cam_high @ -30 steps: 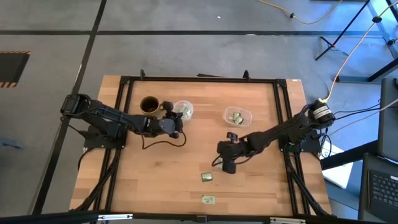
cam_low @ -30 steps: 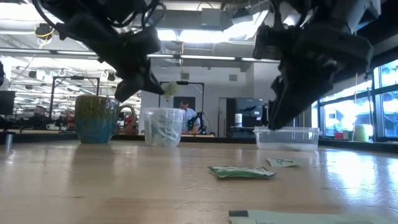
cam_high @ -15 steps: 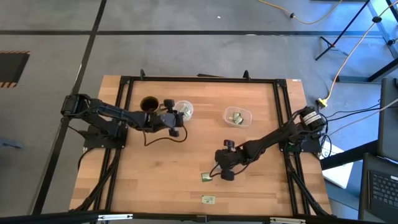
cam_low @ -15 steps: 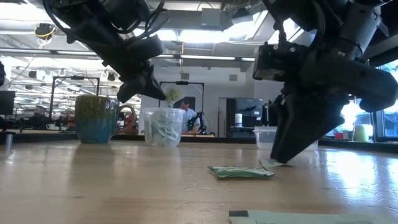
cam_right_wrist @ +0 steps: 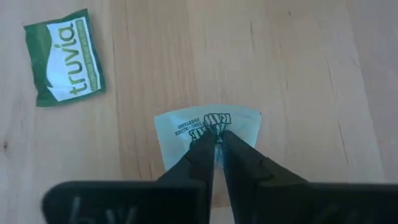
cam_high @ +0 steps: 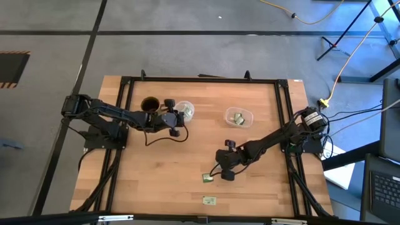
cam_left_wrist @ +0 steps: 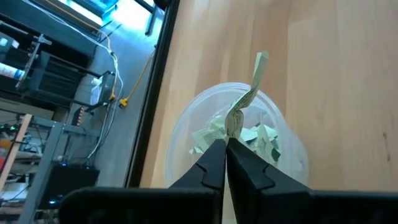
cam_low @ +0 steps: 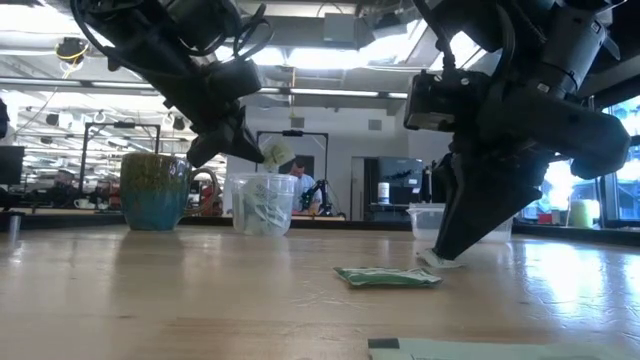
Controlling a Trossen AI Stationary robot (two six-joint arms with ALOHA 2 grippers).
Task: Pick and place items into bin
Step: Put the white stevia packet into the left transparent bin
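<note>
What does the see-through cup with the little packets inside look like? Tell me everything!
The clear plastic cup stands upright on the wooden table, right beside a green-and-blue mug. It is round, thin-walled and open on top. Inside lies a loose pile of pale green-and-white packets, filling the lower part. Just above its rim, the left gripper pinches one more packet, which sticks up, bent.

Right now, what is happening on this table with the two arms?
The left gripper holds a small packet just above a clear cup that already has packets in it. The right gripper is down on the table, its fingers closed on a pale packet lying flat. A green packet lies beside it, and a shallow clear bin holds a few more.
</note>
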